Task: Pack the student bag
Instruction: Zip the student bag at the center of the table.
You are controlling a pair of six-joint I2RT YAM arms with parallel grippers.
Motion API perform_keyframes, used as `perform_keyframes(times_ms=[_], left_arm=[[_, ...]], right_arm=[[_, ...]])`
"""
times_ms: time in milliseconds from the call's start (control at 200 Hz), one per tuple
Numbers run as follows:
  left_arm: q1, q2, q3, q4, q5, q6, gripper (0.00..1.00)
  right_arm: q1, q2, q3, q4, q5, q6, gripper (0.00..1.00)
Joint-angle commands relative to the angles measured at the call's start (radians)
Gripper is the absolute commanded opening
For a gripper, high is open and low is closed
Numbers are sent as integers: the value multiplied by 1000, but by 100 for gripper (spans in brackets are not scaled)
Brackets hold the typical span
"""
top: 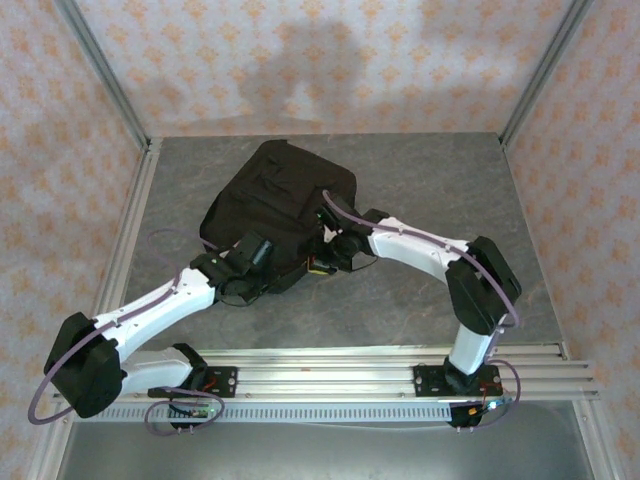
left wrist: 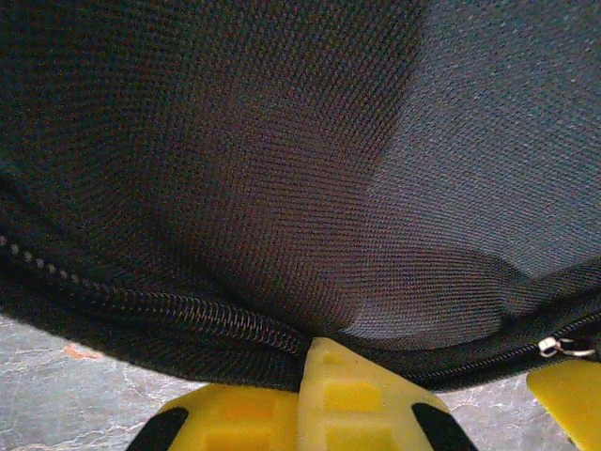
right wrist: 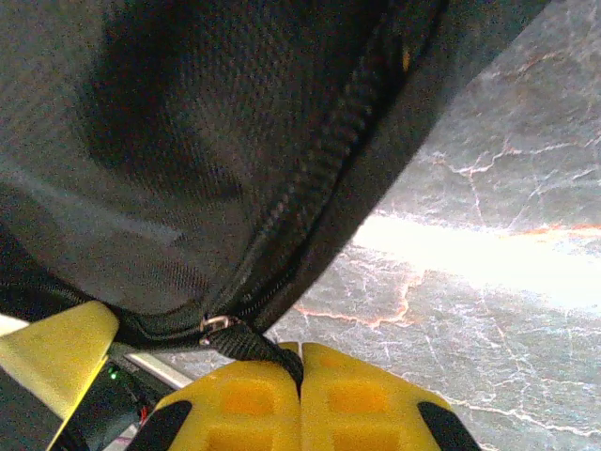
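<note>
Student bag, inside hidden: L gripper pinches zip edge, R gripper zip pull.

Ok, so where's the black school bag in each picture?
Top external: the student bag lies mid-table, between the two arms' tips.
Left wrist: the bag covers the top and middle, with its zip low down.
Right wrist: the bag covers the upper left.
Shared landmark: the grey marbled table, at lower left in the left wrist view and on the right in the right wrist view.
</note>
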Motion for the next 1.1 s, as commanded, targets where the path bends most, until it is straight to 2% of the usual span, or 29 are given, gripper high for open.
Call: perform_keyframes(times_ms=[0,470,631,736,1096], left_arm=[[-9,-15,-17,-52,-36,30,0],[-9,-18,-26,-50,-32,43,0],[-9,-7,-30,36,35,84,0],[-39,39,-5,111,117,131,0],[-254,364,269,133,263,254,1]], right_arm=[[-8,15,49,-84,76,-32,0],[-82,47,112,-151,132,-51,0],[-102,29,81,-122,130,-28,0],[-114,9,54,-110,144,-21,0],[-216,-209,-210,-34,289,67,0]])
